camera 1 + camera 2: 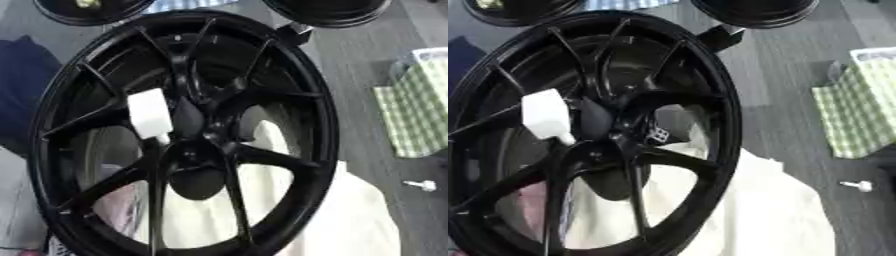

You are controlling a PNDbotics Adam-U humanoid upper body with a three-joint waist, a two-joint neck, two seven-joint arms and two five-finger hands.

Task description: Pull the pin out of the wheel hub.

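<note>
We see a black wheel hub [184, 130] lying tilted and filling the view, propped on a white cloth [350, 220], with a white block [149, 114] near its centre. Right of it, a small white pin-like piece [422, 185] lies on the floor. Neither of our hands shows, so we cannot tell their state.

The light is soft and even, with no strong shadows. Everything looks a bit blurry. The black wheel [184, 135] shines a little, and the white cloth [745, 210] looks very bright.

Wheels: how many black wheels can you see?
3: one big wheel in the middle, and parts of two more at the top, one left, one right. Others may be hidden.
</note>
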